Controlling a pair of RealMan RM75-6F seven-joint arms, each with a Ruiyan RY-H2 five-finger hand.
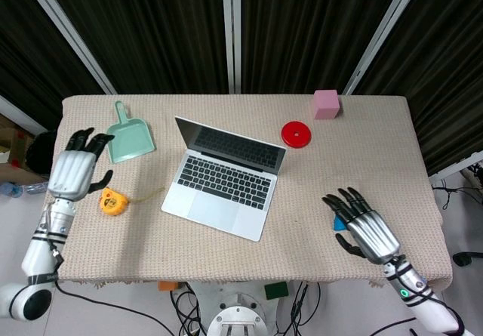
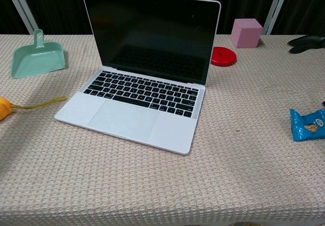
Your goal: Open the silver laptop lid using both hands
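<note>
The silver laptop [image 1: 225, 176] [image 2: 144, 78] stands on the table with its lid raised upright, dark screen and black keyboard showing. My left hand [image 1: 74, 170] hovers at the table's left edge, well away from the laptop, fingers spread and holding nothing. My right hand [image 1: 364, 226] is near the front right edge, fingers spread, also holding nothing and partly covering a blue packet. In the chest view only dark fingertips [image 2: 306, 42] show at the right edge.
A green dustpan [image 1: 127, 137] [image 2: 36, 57] lies left of the laptop. A yellow tape measure [image 1: 113, 200] sits near my left hand. Behind the laptop are a red disc [image 1: 296, 134] [image 2: 223, 56] and a pink cube [image 1: 326, 103] [image 2: 247, 32]. A blue snack packet [image 2: 307, 124] lies front right.
</note>
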